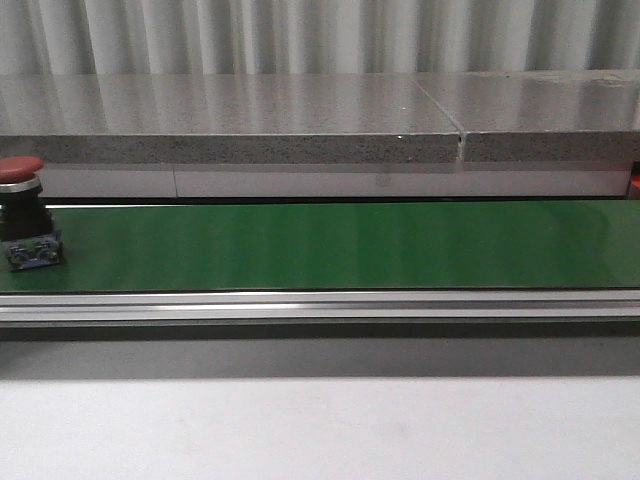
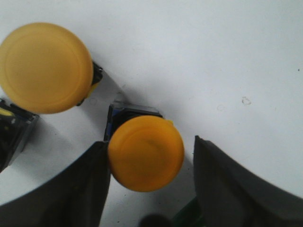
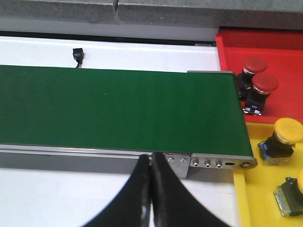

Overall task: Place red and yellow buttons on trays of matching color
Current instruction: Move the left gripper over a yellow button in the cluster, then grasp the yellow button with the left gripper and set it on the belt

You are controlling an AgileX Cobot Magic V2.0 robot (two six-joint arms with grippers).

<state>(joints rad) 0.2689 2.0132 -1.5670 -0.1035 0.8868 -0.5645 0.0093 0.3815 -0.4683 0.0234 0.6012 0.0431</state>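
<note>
Left hand (image 2: 149, 182) hangs with its fingers (image 2: 71, 189) spread on either side of a yellow button (image 2: 146, 152), one finger about touching the cap, the other apart, so not clamped; a second yellow button (image 2: 45, 67) sits just beside on the white tabletop (image 2: 213, 52). Right hand (image 3: 150, 198) is clenched on nothing at the near edge of the green belt (image 3: 118, 106). Judged partway: two red buttons (image 3: 258, 84) lie in the red tray (image 3: 284, 45) and two yellow ones (image 3: 288, 131) in the yellow tray (image 3: 246, 203), while a red button (image 1: 20, 190) on the belt's left end is unsorted.
</note>
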